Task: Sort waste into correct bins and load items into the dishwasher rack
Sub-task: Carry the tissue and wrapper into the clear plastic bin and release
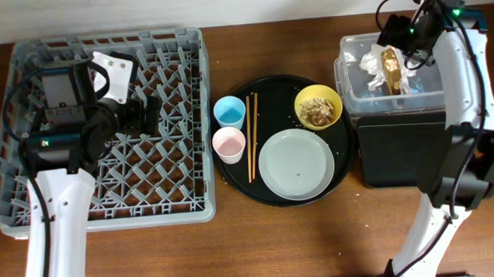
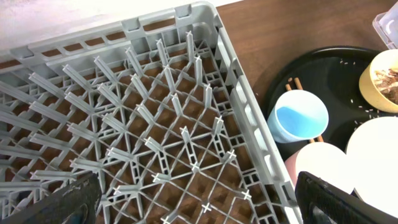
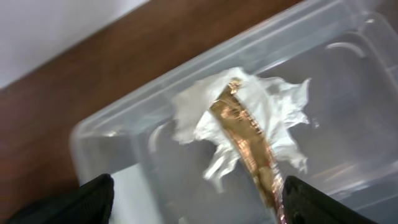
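The crumpled white wrapper with its brown-gold piece [image 1: 390, 68] lies in the clear tub [image 1: 349, 49]; it also shows in the right wrist view [image 3: 242, 124]. My right gripper [image 3: 196, 200] is open just above it, over the tub [image 3: 112, 134]. My left gripper [image 2: 196, 205] is open and empty over the grey dishwasher rack [image 2: 155, 124], which fills the left of the overhead view [image 1: 181, 158]. The plate [image 1: 296, 164], the yellow bowl [image 1: 318, 107] with scraps, the blue cup [image 1: 229, 112], the pink cup [image 1: 229, 144] and the chopsticks [image 1: 251, 138] sit on the round black tray [image 1: 232, 177].
The shallow black rectangular tray [image 1: 402, 153] lies in front of the clear tub. White crumbs are scattered on the round tray. The rack's right wall stands between my left gripper and the cups [image 2: 300, 121].
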`<action>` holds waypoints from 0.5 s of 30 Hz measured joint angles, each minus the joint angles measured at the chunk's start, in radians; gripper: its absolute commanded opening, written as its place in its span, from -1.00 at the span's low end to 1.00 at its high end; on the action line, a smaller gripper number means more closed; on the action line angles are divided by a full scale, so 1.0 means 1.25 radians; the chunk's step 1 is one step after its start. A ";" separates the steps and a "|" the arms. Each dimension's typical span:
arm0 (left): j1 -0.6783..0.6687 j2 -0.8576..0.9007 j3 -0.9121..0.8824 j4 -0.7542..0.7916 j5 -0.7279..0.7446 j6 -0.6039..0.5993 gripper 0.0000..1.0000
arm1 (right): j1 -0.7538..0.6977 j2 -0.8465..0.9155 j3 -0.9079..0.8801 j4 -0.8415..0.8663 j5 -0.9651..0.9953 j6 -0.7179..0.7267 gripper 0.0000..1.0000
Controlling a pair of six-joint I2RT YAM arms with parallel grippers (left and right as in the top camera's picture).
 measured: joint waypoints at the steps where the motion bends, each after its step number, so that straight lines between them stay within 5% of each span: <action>1: 0.000 0.000 0.000 0.000 0.000 0.000 0.99 | 0.002 -0.020 0.000 -0.008 -0.016 -0.002 0.58; 7: 0.000 0.000 0.000 0.002 0.000 0.000 0.99 | 0.127 -0.153 0.009 -0.149 -0.059 -0.014 0.27; 15: 0.000 0.000 0.000 0.003 0.000 0.000 0.99 | 0.351 -0.070 -0.046 -0.167 0.050 -0.017 0.05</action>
